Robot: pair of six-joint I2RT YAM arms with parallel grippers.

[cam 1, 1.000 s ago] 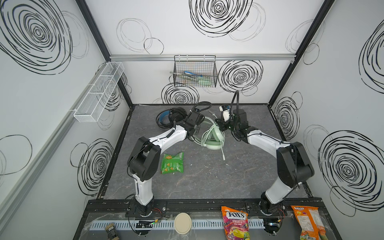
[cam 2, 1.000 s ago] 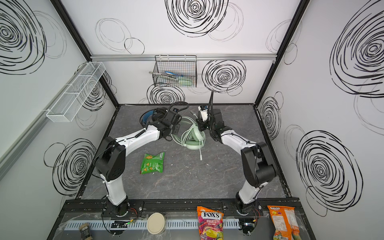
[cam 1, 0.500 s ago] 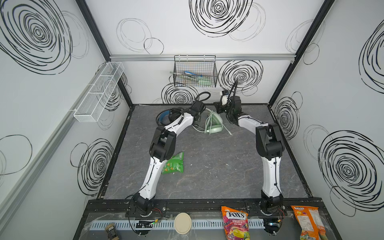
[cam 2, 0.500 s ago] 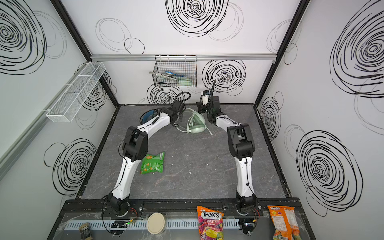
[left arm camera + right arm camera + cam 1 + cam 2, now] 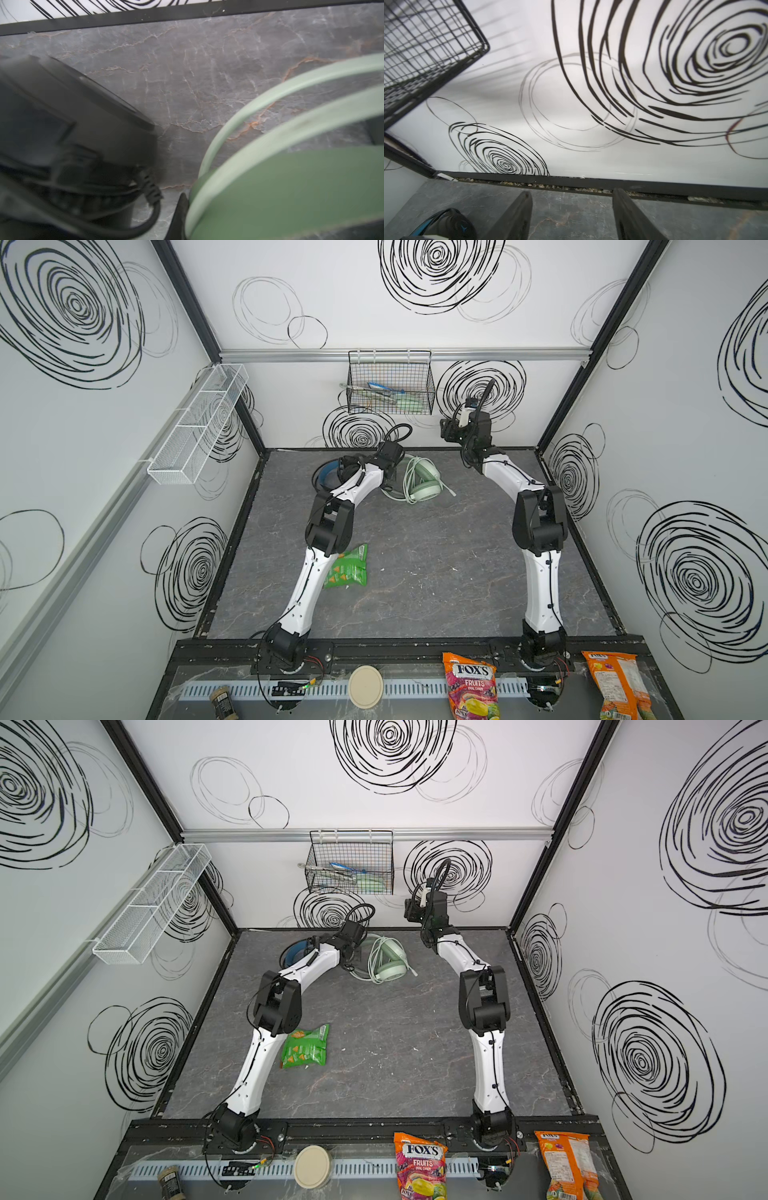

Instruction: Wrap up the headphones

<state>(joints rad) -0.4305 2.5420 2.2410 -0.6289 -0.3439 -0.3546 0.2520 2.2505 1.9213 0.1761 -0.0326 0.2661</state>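
Top views (both): the left arm reaches low to the back of the counter [image 5: 436,572], its wrist between the black headset [image 5: 327,473] and the mint green headset [image 5: 424,483]. The right arm is raised toward the back wall. The right wrist view shows the right hand [image 5: 571,192] released and empty. The left wrist view shows the left hand [image 5: 181,204] clenched beside the mint green headset; any grasp is indeterminate.

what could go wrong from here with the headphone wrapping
1. The whitish cable lies in loose loops over the mint green over-ear headphones, its plug end free on the grey marbled table; with the right pincer open and raised, the wrap may spring apart.
2. The left pincer sits shut, low between them and the black blue-lined headphones; pulling out could snag that cable or the black cable.
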